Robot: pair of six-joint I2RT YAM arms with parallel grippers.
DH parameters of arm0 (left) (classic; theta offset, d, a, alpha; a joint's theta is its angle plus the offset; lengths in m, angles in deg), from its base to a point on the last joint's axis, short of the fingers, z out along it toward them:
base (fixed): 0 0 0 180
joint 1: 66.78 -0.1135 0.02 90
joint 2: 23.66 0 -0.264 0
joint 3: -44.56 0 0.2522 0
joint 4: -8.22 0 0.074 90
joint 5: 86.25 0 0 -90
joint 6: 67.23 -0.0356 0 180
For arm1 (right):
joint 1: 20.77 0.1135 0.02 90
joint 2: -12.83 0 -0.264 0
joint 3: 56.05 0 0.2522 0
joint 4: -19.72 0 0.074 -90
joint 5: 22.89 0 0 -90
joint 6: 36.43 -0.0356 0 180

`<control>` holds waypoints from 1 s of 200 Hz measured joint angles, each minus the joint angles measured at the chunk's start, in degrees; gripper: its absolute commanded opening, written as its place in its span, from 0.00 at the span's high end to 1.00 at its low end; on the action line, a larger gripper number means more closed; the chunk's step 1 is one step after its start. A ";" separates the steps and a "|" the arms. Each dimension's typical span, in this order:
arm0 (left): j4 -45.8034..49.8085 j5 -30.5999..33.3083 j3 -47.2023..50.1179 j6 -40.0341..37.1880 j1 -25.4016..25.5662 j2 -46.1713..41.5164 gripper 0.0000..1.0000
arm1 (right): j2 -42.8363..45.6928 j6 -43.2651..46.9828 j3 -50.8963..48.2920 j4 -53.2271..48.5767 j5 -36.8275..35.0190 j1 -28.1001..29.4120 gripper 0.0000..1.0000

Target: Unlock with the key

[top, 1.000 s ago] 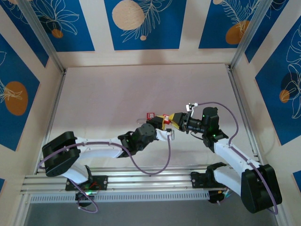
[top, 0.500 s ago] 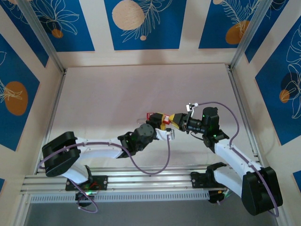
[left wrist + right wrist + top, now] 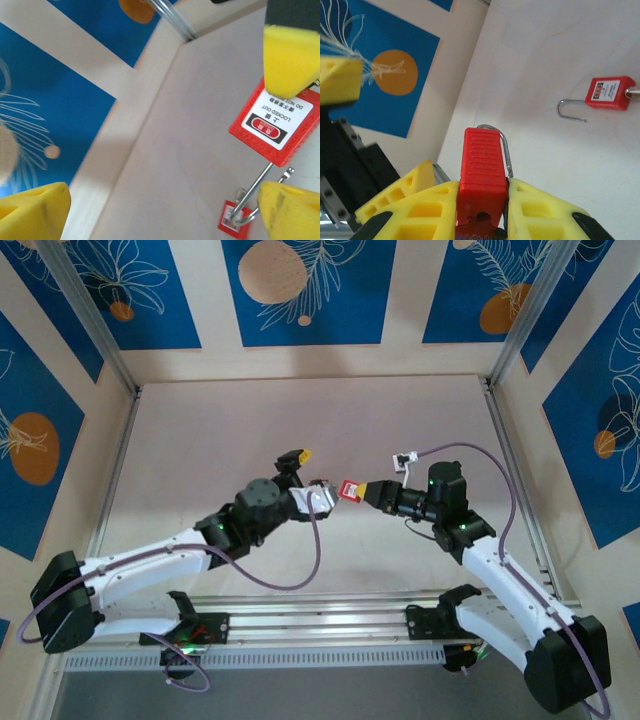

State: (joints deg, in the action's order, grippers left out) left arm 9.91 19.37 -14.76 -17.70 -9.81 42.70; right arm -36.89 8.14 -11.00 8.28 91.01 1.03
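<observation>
Right now my right pincer (image 3: 482,189) is clamping the red padlock (image 3: 482,150) above the bench (image 3: 220,440); my left pincer (image 3: 308,480) is gaping wide beside it; a second padlock (image 3: 609,93) is lying below, shackle open.

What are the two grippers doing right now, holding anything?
Left gripper: open, holding nothing.
Right gripper: closed on a red padlock.

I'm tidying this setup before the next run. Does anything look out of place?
One thing: a second red padlock lies flat on the table with its shackle open, apart from the held padlock clamped in the right gripper. Otherwise nothing looks spilled or damaged.
</observation>
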 measured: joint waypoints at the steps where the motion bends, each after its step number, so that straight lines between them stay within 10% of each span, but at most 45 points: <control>1: 0.79 -0.44 -0.42 0.15 -0.15 0.00 0.07 | 0.07 0.22 0.07 -0.11 -0.07 0.11 0.81; 86: 27.47 -17.33 -14.12 4.04 -0.81 9.86 0.19 | 1.29 16.68 2.49 -8.74 -8.13 5.75 0.82; 200: 25.90 -15.21 -14.49 3.13 0.44 11.85 0.24 | -0.57 18.18 3.10 -9.42 -8.26 10.27 0.84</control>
State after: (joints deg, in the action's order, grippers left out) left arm 35.81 4.16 -29.25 -14.57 -9.37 54.55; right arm -37.46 26.32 -7.90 -1.14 82.75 11.30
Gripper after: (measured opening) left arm 0.777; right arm 0.226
